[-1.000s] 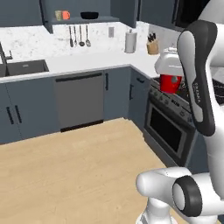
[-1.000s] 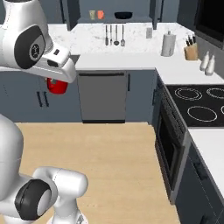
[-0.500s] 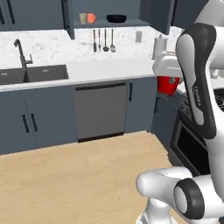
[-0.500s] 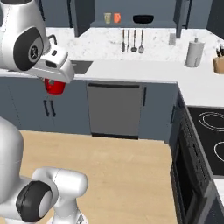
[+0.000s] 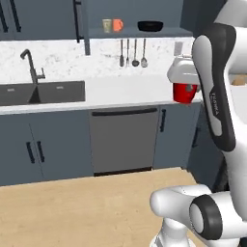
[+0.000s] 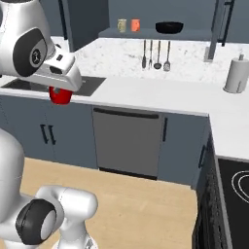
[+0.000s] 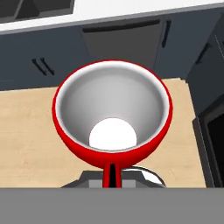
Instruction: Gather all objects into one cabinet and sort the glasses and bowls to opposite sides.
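Pinching the red mug (image 7: 112, 124) tight in the gripper (image 7: 112, 173) and carrying it high over the floor, toward the counter (image 5: 120, 91), so it can join the orange mug (image 5: 117, 25), beige cup (image 5: 106, 25) and black bowl (image 5: 150, 25) up at twelve o'clock in the open cabinet (image 5: 140, 32).

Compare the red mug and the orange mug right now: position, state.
The glossy red mug hangs in the shut claw, off any surface, out in front of the counter; the small orange handled mug stands on the open cabinet shelf beside a beige cup. The red one is close to the cameras, its white inside visible in the hand view; the orange one's inside is not visible. Both stand upright.
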